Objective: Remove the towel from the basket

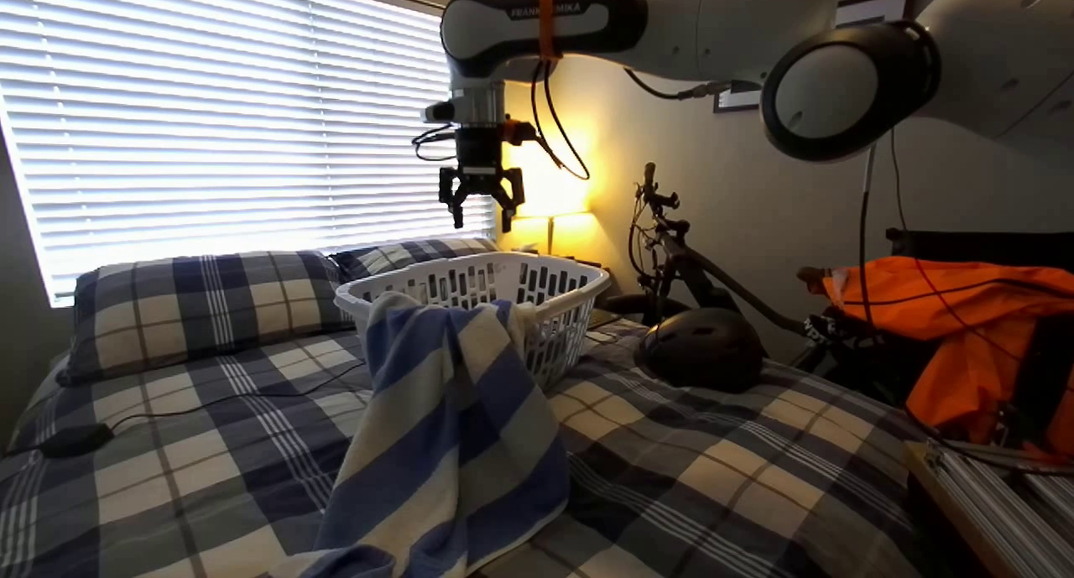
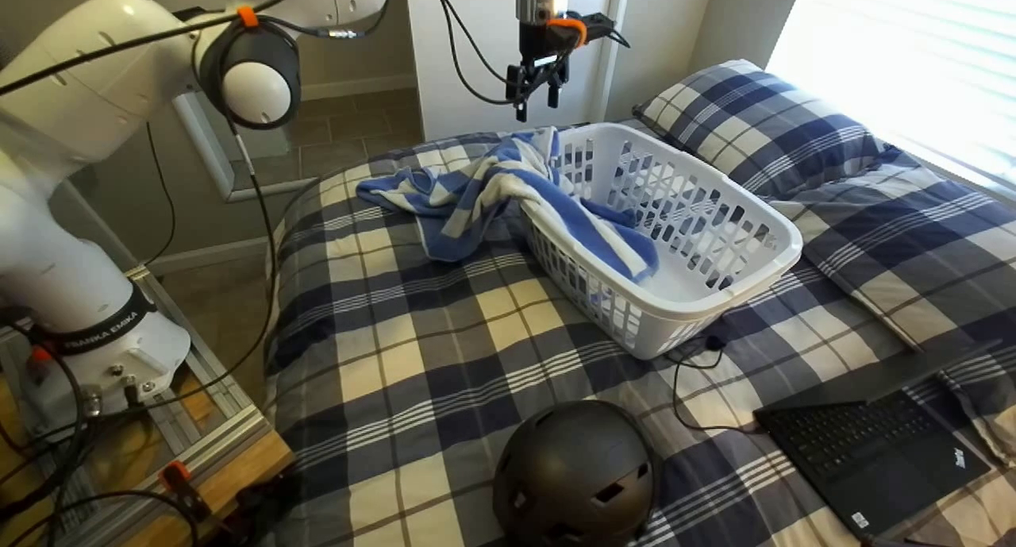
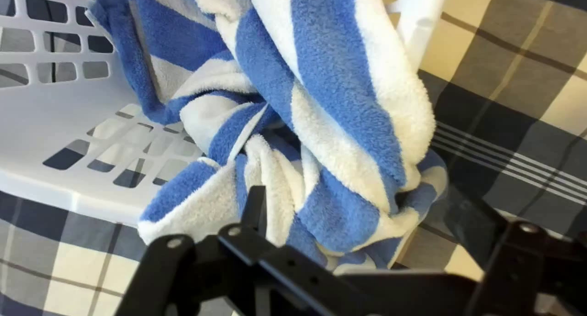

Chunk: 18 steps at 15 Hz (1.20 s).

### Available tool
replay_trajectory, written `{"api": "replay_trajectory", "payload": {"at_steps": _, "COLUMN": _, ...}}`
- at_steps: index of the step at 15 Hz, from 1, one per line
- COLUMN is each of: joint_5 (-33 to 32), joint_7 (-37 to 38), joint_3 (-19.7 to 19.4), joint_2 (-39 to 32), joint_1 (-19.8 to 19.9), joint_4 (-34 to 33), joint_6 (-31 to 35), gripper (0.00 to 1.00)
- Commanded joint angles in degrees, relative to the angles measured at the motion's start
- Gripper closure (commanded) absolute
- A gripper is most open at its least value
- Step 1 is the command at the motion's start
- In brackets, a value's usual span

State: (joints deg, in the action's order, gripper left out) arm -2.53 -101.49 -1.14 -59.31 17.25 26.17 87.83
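While part of the towel (image 1: 445, 452) lies inside the basket (image 2: 742, 289), the rest hangs out over the rim, covering a corner and trailing down onto the bed (image 2: 381, 364). Its blue and white stripes fall in loose folds; in the wrist view it bunches thickly at that corner, with one hemmed edge lying within the basket. In an exterior view, the inner end slopes down behind the near rim toward the white floor.

The gripper (image 1: 482, 222) hangs in the air above the towel, pointing straight down, and its two fingers (image 3: 256, 206) stand well apart, clear of the folds below. The arm (image 1: 755, 24) reaches over the bed from its base (image 2: 143, 356), which sits on a metal frame (image 2: 210, 364) alongside.

On the bed, near the basket but apart from it, rests a dark helmet (image 2: 575, 475). A laptop (image 2: 881, 452) lies there too, and a cable (image 2: 714, 429) curls from it toward the basket. Two plaid pillows (image 1: 210, 309) lie beneath a window blind (image 1: 235, 125). Beyond the basket, in an exterior view, a lamp (image 1: 550, 188) glows, a bike (image 1: 695, 278) stands off the bed, and orange cloth (image 1: 948, 301) drapes farther to the side.
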Motion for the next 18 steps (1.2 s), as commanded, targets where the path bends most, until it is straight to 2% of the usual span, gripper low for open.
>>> {"api": "replay_trajectory", "payload": {"at_steps": 1, "joint_5": 2.27, "joint_7": 0.63, "joint_3": 1.28, "joint_2": -4.51, "joint_1": 1.41, "joint_4": -2.1, "joint_6": 3.64, "gripper": 0.0}}
{"api": "replay_trajectory", "payload": {"at_steps": 12, "joint_5": -0.8, "joint_7": -7.69, "joint_3": -0.76, "joint_2": -10.36, "joint_1": 1.1, "joint_4": -1.92, "joint_6": 4.46, "gripper": 0.0}}
{"api": "replay_trajectory", "payload": {"at_steps": 18, "joint_5": -2.76, "joint_7": -6.56, "joint_3": -2.86, "joint_2": -12.44, "joint_1": 0.42, "joint_4": -2.31, "joint_6": 8.97, "gripper": 0.0}}
